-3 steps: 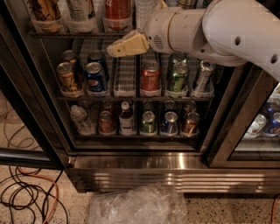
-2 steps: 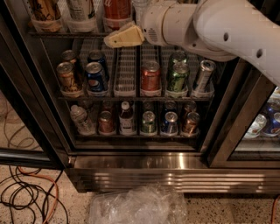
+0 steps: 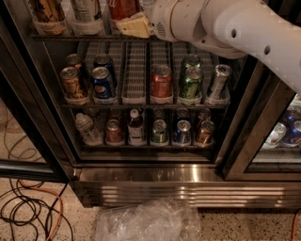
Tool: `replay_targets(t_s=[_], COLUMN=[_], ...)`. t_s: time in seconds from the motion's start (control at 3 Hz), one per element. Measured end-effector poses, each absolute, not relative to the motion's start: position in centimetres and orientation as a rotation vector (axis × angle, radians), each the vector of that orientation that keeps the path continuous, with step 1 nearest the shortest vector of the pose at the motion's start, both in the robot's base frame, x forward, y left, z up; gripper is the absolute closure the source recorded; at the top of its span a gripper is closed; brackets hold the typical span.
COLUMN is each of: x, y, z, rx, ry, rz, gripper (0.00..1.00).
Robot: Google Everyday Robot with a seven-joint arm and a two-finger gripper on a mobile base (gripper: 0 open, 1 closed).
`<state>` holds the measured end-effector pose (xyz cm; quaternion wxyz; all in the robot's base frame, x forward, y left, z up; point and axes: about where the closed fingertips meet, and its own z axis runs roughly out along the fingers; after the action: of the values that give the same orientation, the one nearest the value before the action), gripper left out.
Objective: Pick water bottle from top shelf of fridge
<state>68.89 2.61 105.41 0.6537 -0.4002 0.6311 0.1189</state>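
Observation:
The fridge (image 3: 56, 141) stands open before me, with wire racks of drinks. Only the bottoms of tall bottles show on the top shelf (image 3: 75, 36) at the upper edge: a brown-labelled one (image 3: 47, 12), a white-labelled one (image 3: 87, 9) and a red one (image 3: 123, 7). I can just pick out the clear water bottle at the upper edge, above my gripper; it is mostly hidden behind my arm. My gripper (image 3: 134, 26), tan-coloured, is at the front edge of the top shelf, just right of the red bottle. My white arm (image 3: 225, 28) reaches in from the upper right.
The middle rack holds cans (image 3: 161, 82) and an empty white lane tray (image 3: 134, 75). The lower rack holds cans, a small clear bottle (image 3: 86, 128) and a dark bottle (image 3: 135, 128). A steel base panel (image 3: 188, 188), a crumpled plastic bag (image 3: 148, 221) and floor cables (image 3: 28, 207) lie below.
My gripper and arm have moved further in, towards the top shelf.

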Motion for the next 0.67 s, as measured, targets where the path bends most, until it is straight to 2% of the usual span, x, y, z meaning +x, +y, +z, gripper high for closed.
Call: replay_targets(t_s=[0.33, 0.67], x=[68.89, 68.89], y=[2.61, 2.61], z=[105.41, 105.41], rx=[-0.908, -0.908], ry=[1.432, 1.432], rz=[0.270, 0.270], gripper=[0.43, 0.65])
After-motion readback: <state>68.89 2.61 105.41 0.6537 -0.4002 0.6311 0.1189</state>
